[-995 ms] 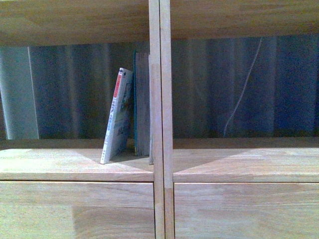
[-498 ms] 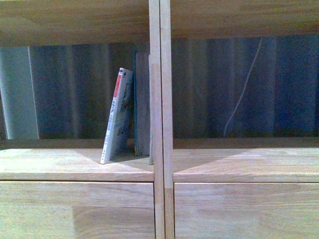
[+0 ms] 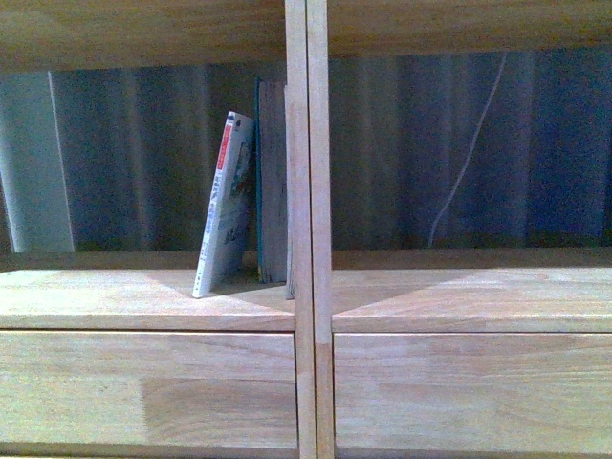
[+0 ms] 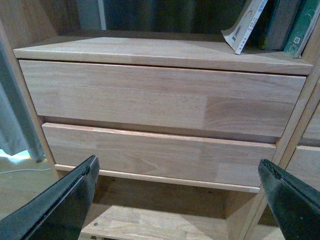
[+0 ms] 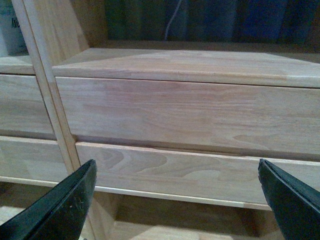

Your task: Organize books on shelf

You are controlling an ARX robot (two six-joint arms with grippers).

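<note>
While paperback [image 3: 223,206] leans on teal book [image 3: 272,182], right board [image 3: 115,296] lies bare

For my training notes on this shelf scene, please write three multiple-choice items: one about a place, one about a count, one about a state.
1. Where do the books stand?
A. left bay, against the central upright
B. right bay
C. on a drawer front

2. How many books are visible?
A. one
B. three
C. four

3. How is the thin paperback?
A. lying flat
B. leaning
C. held by a gripper

Answers:
1 A: the teal book stands against the central upright.
2 B: three books appear.
3 B: the thin paperback tilts towards the teal book; left gripper and right gripper are open, empty.
</note>
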